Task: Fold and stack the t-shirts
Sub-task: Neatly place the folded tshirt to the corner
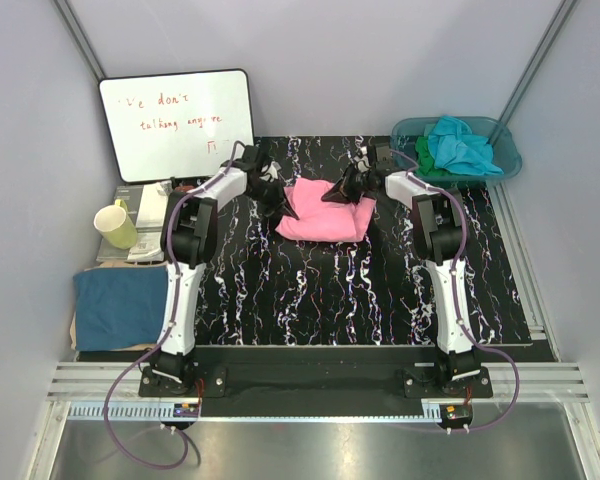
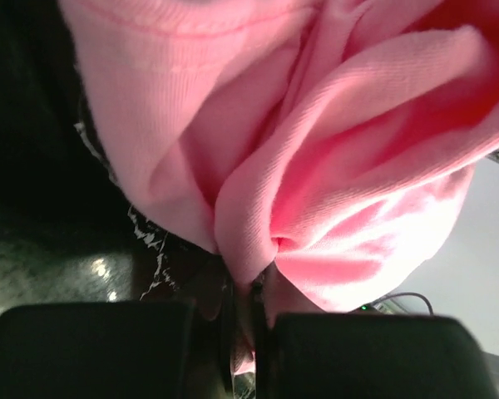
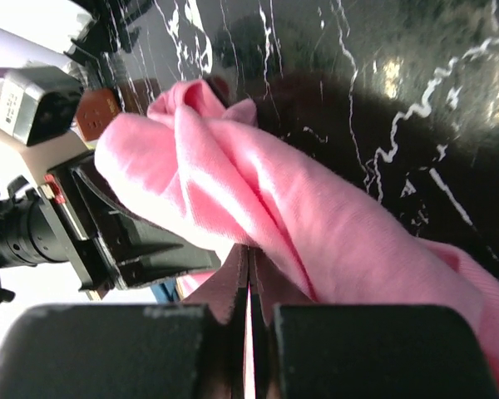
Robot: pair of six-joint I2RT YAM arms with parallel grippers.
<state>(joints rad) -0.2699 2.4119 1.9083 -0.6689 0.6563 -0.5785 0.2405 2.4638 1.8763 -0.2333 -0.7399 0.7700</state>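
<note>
We counted four t-shirts. One bright pink cloth t-shirt [image 1: 325, 212] sat bunched at the far middle of the black white-veined tabletop [image 1: 330, 300]. One turquoise t-shirt [image 1: 462, 143] and one green t-shirt [image 1: 427, 168] were heaped in the translucent teal plastic basin [image 1: 510, 160] at the far right corner, and one dark blue t-shirt [image 1: 120, 305] lay beyond the left edge. The left jaws and the right jaws each pinched a pink fold. Bare surface ran from that shirt to the near edge.
</note>
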